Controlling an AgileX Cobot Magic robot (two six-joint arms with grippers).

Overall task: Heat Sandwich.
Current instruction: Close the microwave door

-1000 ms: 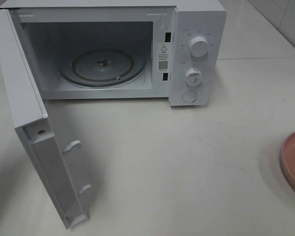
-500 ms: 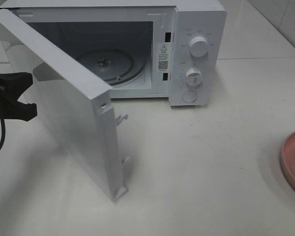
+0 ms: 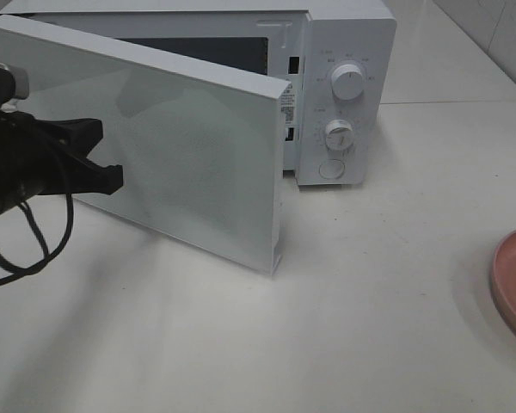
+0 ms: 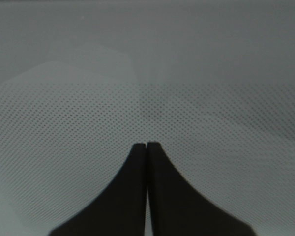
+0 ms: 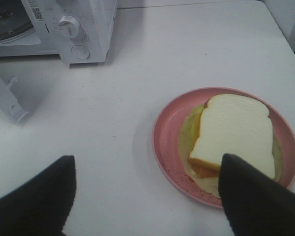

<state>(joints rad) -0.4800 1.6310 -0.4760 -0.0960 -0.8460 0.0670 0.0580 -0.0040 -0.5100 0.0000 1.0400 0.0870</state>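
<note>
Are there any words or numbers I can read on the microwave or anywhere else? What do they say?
None can be read.
Sticker on the microwave frame beside the door: print and a code square, too small to read.
Marks around the upper knob and lower knob: too tiny and blurred.
Pink plate, sandwich, table: no writing.

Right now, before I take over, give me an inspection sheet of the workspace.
Surface: white table, bare between microwave and plate.
Job's things: sandwich on the pink plate, outside the microwave; the door partly shut.
Clutter: nothing seen.
Grippers: left gripper shut, tips against the door's outer face; right gripper open above the table near the plate, holding nothing.
Cables: black cable looping under the left arm.
Surroundings: tiled wall at the far right.
</note>
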